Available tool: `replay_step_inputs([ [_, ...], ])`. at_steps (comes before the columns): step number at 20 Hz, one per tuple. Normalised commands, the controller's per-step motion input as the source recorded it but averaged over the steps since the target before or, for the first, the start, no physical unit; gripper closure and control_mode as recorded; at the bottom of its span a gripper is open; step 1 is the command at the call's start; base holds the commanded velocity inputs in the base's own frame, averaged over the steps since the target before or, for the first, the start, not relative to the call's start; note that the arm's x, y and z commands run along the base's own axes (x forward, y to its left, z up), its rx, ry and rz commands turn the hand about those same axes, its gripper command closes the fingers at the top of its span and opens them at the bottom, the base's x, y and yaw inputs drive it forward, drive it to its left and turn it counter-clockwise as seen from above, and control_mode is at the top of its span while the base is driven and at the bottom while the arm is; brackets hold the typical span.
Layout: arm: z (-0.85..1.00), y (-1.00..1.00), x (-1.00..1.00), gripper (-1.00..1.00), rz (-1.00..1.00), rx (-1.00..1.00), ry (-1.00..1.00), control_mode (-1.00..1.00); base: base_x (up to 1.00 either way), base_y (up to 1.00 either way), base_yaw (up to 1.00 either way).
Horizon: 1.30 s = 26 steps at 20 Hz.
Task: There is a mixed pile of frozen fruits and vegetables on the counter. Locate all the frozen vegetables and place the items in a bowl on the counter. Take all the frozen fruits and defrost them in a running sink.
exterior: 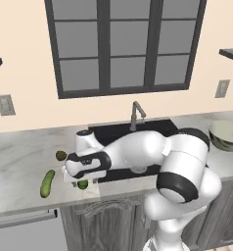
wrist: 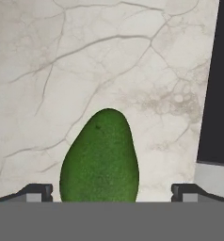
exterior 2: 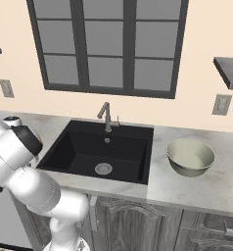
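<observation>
Down at the bottom of the hand view, the gripper [wrist: 111, 193] has its jaws spread wide, with the shiny dark green piece [wrist: 100, 157] sitting right between the two fingertips on the marbled counter [wrist: 85, 61]. Nothing is gripped; both tips stand clear of its sides. A black strip of the sink [wrist: 220, 80] runs down the right edge of that frame.

Over in the left base view, the hand hangs low over the counter at left of centre, the green piece [exterior: 82, 184] peeking out just beneath it. The cucumber [exterior: 47, 183] lies to the left of that, and the olive-brown ball [exterior: 61, 156] sits a bit further up. The faucet [exterior: 136, 113] stands behind the basin.

In the right base view the bowl [exterior 2: 190, 157] sits on the counter right of the sink.
</observation>
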Motion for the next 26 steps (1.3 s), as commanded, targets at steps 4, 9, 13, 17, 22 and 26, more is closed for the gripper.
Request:
replay_step_inputs([
  [4, -0.14, 0.04, 0.17, -1.00, 0.00, 0.00, 0.02, -1.00, 0.00, 0.00, 0.00],
  [9, -0.15, 0.12, 0.14, 1.00, 0.00, 0.00, 0.01, -1.00, 0.00, 0.00, 0.00],
  [13, -0.07, 0.00, 0.12, 1.00, 0.00, 0.01, 0.04, -1.00, 0.00, 0.00, 0.00],
  [17, 0.10, -0.05, 0.01, 1.00, 0.00, -0.03, 0.05, -1.00, 0.00, 0.00, 0.00],
  [22, 0.14, -0.38, -0.04, 1.00, -0.03, -0.03, 0.00, -1.00, 0.00, 0.00, 0.00],
  [26, 0.16, -0.44, -0.02, 1.00, -0.04, 0.00, -0.03, -1.00, 0.00, 0.00, 0.00],
])
